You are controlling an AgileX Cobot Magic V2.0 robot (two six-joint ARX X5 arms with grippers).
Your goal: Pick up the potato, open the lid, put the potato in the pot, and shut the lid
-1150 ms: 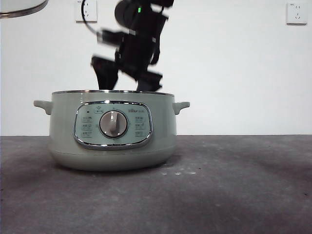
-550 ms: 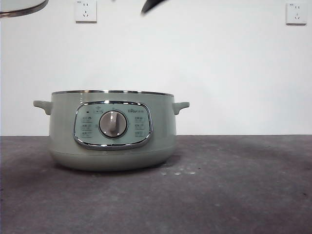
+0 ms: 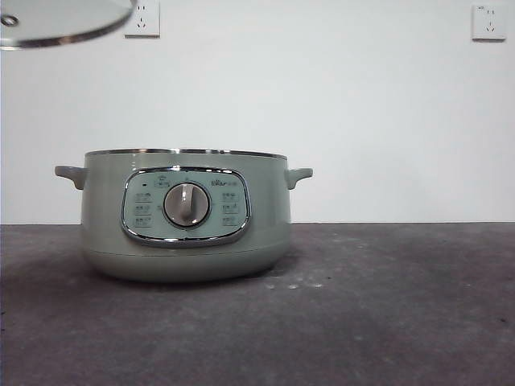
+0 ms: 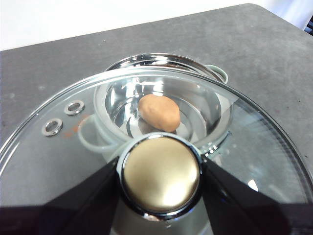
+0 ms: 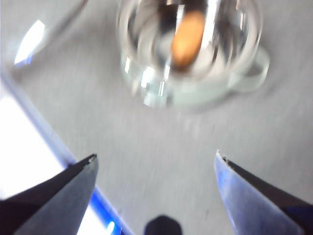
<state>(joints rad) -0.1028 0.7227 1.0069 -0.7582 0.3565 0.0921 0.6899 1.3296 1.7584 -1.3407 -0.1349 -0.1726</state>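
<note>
- I see the potato [image 4: 158, 112] lying on the shiny metal floor of the pot [image 3: 185, 215], a little off its middle; my right wrist camera shows it there too, as a blurred orange shape [image 5: 188, 39].
- The pot stands open on the dark grey table [image 3: 386, 314], its dial [image 3: 187, 204] and chrome-framed panel facing my front camera, one small handle out on each side.
- The lid [image 4: 73, 142] is off the pot and held in the air above it, tilted. In my front camera only its rim and part of the glass show, at the top corner [image 3: 64, 20], high above and off to one side of the pot.
- My left gripper [image 4: 160, 172] is closed on the lid's knob [image 4: 160, 174], one black jaw pressed against each side. Through the glass I look down into the pot. Two small metal-ringed vent holes [image 4: 63, 116] sit near the lid's edge.
- My right gripper [image 5: 154, 164] hangs well above the table with its jaws spread wide and nothing between them. The pot is below and ahead of it. That picture is smeared, so fine detail is lost.
- Two wall sockets [image 3: 143, 18] show on the white wall behind.
</note>
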